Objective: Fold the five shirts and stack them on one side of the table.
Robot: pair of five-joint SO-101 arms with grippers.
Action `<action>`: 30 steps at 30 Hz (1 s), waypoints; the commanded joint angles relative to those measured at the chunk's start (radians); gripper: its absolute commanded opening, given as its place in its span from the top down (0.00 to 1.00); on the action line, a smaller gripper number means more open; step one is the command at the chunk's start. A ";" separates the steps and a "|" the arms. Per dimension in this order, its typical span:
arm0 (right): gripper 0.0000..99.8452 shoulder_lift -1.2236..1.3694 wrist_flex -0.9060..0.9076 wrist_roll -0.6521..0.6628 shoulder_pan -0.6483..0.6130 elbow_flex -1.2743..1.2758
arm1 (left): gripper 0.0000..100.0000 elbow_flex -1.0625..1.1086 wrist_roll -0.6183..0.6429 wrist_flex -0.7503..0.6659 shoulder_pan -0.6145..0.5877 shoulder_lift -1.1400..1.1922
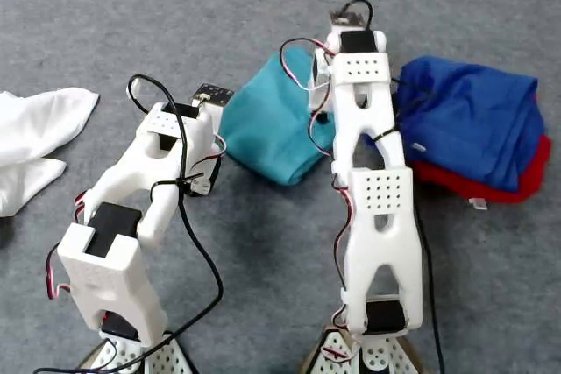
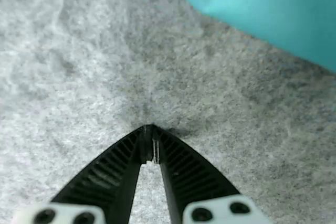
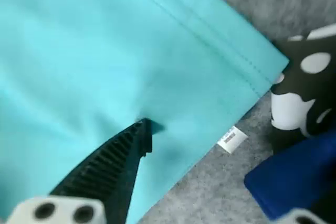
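Jaws of left end effector point(image 2: 150, 139) meet, empty, on table point(image 2: 63, 51).

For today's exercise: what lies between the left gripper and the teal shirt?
Bare grey table cover, left gripper to teal shirt, in the left wrist view.

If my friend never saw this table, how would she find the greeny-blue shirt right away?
On the grey table, look in the middle, towards the far edge. The teal shirt lies there, between the white shirt at one side and the blue shirt stacked on the red shirt at the other. It is the only teal one, and nothing is stacked with it.
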 commanded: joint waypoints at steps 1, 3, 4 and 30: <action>0.50 -0.064 -0.075 -0.015 -0.012 0.053 | 0.98 0.106 0.003 0.008 -0.009 0.019; 0.50 -0.064 -0.120 -0.015 -0.010 0.082 | 0.98 0.106 0.003 0.008 -0.009 0.019; 0.50 -0.064 -0.141 -0.015 -0.010 0.096 | 0.98 0.106 0.003 0.008 -0.009 0.019; 0.50 -0.197 0.057 -0.071 -0.082 -0.015 | 0.98 0.106 0.003 0.008 -0.009 0.019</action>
